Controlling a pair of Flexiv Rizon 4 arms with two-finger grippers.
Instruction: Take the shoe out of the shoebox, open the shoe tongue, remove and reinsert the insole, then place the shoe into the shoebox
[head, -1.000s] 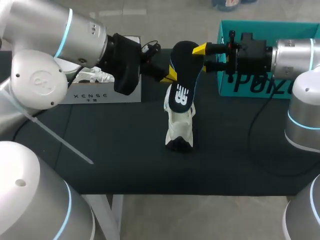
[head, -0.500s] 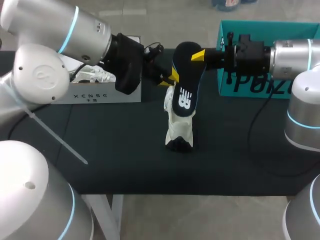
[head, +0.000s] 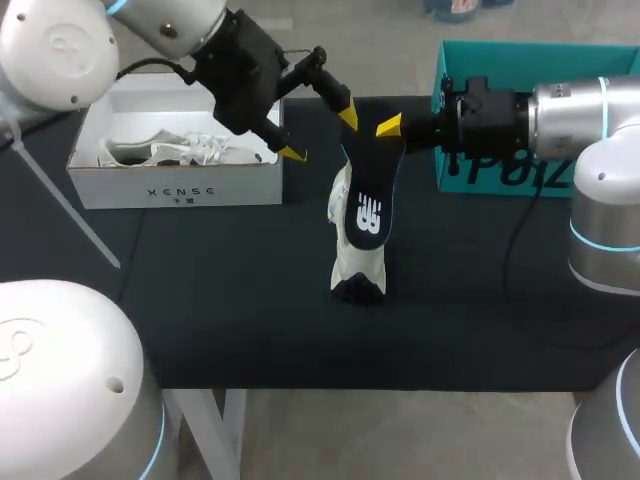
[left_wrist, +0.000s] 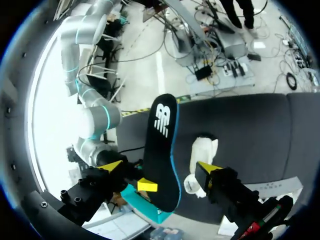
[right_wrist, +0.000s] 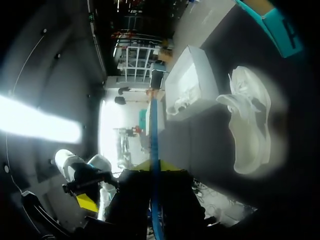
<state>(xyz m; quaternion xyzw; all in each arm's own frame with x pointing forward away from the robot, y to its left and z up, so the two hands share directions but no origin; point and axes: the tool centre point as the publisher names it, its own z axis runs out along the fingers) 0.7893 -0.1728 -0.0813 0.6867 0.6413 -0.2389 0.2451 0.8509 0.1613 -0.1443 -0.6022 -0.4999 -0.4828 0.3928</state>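
While the right gripper (head: 385, 127) was clamped on the upper end of the dark insole (head: 368, 195), whose length slanted down to the white shoe (head: 355, 262) standing on the table (head: 200, 280), the left gripper (head: 320, 134) hung beside that end with fingers (head: 348, 115) apart, by the white shoebox (head: 180, 188).

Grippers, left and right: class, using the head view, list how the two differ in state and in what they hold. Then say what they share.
The left gripper is open and holds nothing. The right gripper is shut on the dark insole.
The left gripper is by the white shoebox. The right gripper is in front of the teal shoebox.
Both have yellow tips and are above the white shoe.
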